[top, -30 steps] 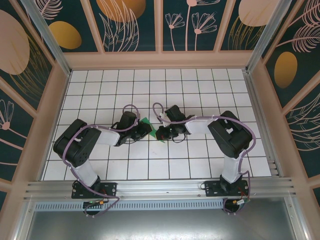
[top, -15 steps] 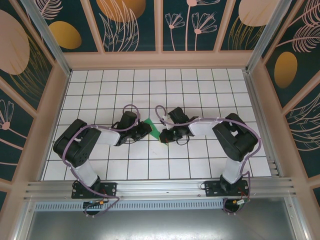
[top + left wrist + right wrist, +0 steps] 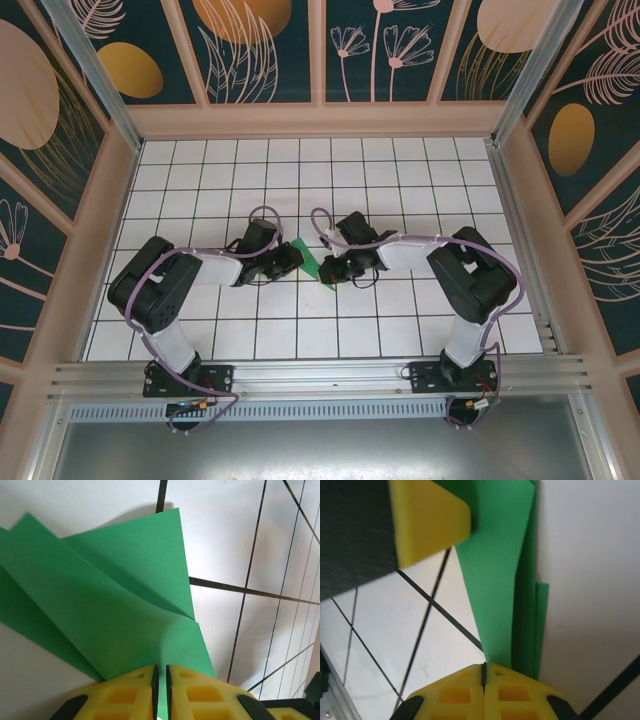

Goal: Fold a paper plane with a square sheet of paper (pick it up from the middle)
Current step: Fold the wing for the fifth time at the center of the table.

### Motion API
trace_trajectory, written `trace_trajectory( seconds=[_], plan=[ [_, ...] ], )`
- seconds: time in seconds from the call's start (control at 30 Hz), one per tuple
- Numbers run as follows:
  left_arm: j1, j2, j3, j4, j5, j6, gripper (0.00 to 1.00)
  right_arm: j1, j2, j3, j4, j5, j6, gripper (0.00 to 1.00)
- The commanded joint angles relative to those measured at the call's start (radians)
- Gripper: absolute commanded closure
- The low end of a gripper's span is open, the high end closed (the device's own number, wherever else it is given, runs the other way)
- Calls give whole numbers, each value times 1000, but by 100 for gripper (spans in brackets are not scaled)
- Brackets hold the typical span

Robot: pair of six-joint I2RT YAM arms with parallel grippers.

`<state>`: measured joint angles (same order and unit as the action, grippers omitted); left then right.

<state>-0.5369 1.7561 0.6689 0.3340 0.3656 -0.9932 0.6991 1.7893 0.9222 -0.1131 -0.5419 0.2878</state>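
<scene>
White gridded table [image 3: 400, 180] lies under both arms, walled in by dark floral panels [image 3: 265, 50], and the two wrists meet nose to nose near its middle. The green sheet [image 3: 308, 256], already creased into several overlapping layers, spans the short gap between them. The left gripper [image 3: 291, 258] is closing on it: in its wrist view the yellow pads [image 3: 192, 690] sit slightly apart with the paper running into the gap and fanning out ahead of the fingertips. The right gripper [image 3: 326, 270] pinches the opposite end. From its own tips a narrow wedge of layers runs forward to one of the left arm's fingers [image 3: 427, 520] at the far side. A shadow under the edge farthest from the left fingertips suggests that part is off the tiles, though how much cannot be told. The step in hand looks like setting or sharpening a fold along the line between the two grips. To do it well, both clamps should hold firm while the wrists move together, so the thin paper is neither stretched nor torn. Stacked edges ahead of the right fingertips look slightly stepped, so they want aligning before any crease is pressed flat.
</scene>
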Motion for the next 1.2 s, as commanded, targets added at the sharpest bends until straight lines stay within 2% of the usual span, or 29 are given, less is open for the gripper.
trace_trajectory(
  seconds=[0.0, 0.3, 0.5, 0.8, 1.17],
  plan=[
    [12, 124, -22, -138, -186, 76, 83, -1, 21, 50, 13, -24, 34, 100],
    [14, 145, -4, -174, -222, 93, 88, 10, 55, 79, -68, -6, 1, 100],
    [13, 168, 9, -223, -275, 109, 100, 8, 20, 34, -150, 19, -42, 100],
    [12, 200, 29, -299, -357, 144, 100, 8, -4, 21, -212, 61, -77, 100],
    [13, 214, 32, -303, -369, 148, 100, 5, -32, -47, -234, 87, -75, 100]
  ],
)
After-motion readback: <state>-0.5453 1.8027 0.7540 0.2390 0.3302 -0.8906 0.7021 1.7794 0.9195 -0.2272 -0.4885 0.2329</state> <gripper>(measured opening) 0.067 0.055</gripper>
